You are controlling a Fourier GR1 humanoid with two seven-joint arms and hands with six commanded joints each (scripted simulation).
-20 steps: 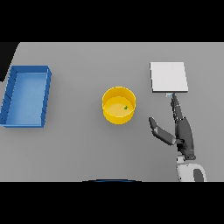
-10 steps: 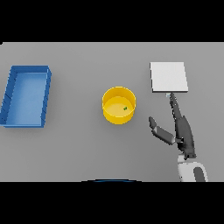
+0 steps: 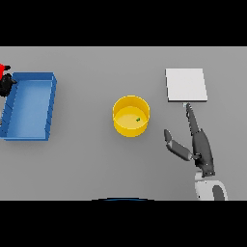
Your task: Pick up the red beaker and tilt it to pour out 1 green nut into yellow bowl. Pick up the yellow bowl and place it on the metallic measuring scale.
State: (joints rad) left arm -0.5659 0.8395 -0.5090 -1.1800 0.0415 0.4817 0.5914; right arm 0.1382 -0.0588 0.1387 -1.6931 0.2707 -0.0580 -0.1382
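Nearest to you was the right hand [image 3: 201, 147], low on the right of the table [image 3: 91, 164]. Its fingers [image 3: 191, 118] lay straight and together, pointing away from you, with the thumb [image 3: 174, 146] spread out to the left. It held nothing.

You had one yellow bowl [image 3: 130, 116] near the middle of the table, left of that hand and a little farther off. It stood upright and apart from the hand, with bare table between the thumb and its wall. Nothing stood in the way between them. Inside it lay one green nut [image 3: 138, 119], small, towards the right side of the bowl's floor.

Just past the fingertips you had one scale [image 3: 186, 85], a pale square plate lying flat. The fingertips reached right up to its near edge; whether they touched it could not be told. The bowl stood well apart from the scale, to its left and nearer to you.

Over on the far left lay one blue tray [image 3: 30, 105], open-topped, well apart from the bowl. At its far left corner, at the very edge of the view, you had the left hand [image 3: 6, 84] as a dark shape with a bit of the red beaker [image 3: 4, 69] against it. Too little showed to tell how its fingers stood.
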